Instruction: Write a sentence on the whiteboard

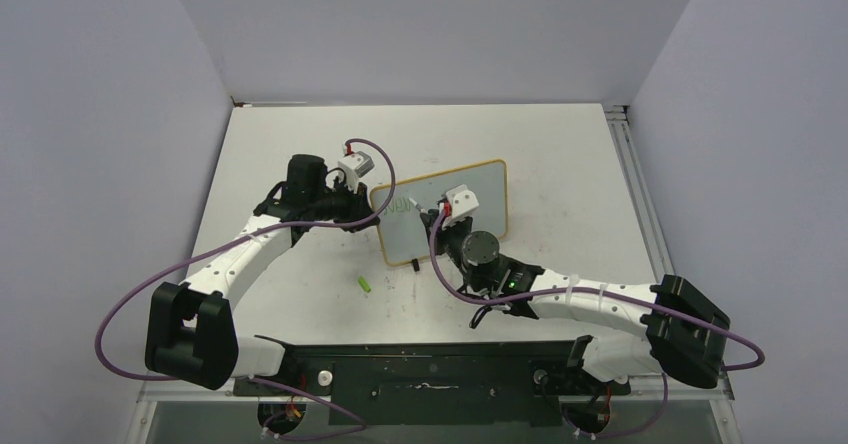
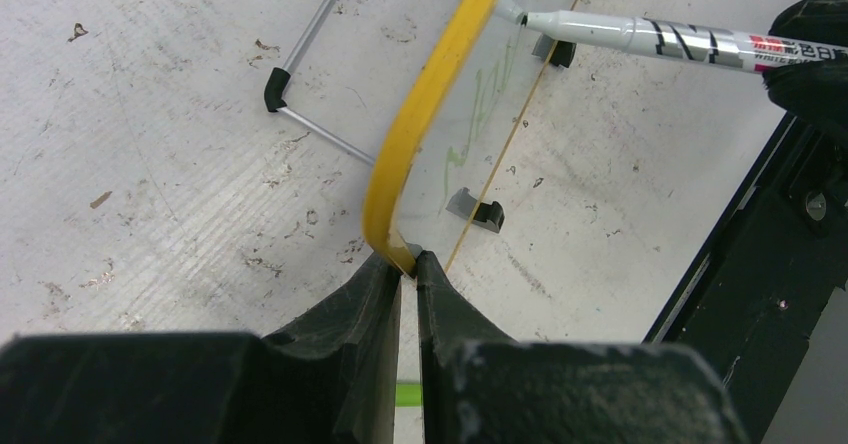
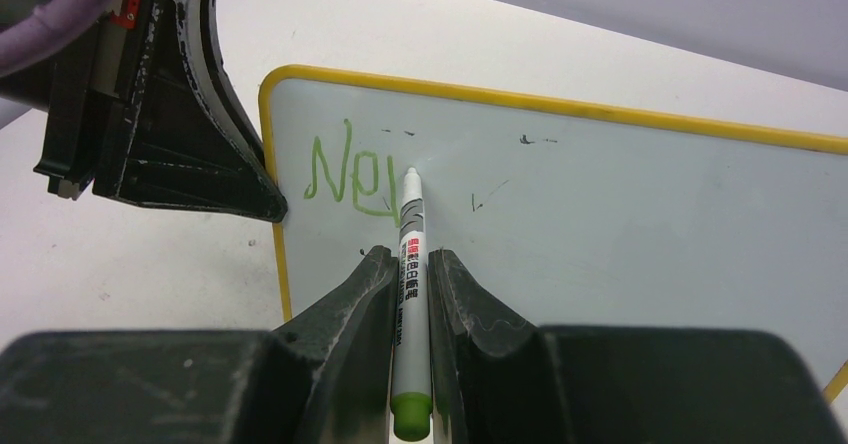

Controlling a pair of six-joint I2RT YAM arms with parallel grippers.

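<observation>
My left gripper (image 2: 410, 264) is closed down narrow, pinching the yellow frame on the left edge of the whiteboard (image 3: 620, 194). The whiteboard stands propped and tilted near the middle of the table (image 1: 560, 144), its face turned toward the near edge. The sentence (image 3: 345, 174) sits at the board's upper left corner, just beside my left fingertips: green letters "Ne" and one further stroke. My right gripper (image 3: 408, 259) is clamped tight around a white marker (image 3: 411, 294), whose tip touches the board directly right of those letters. A small green piece (image 1: 366, 284) lies on the table between the board and the near edge.
</observation>
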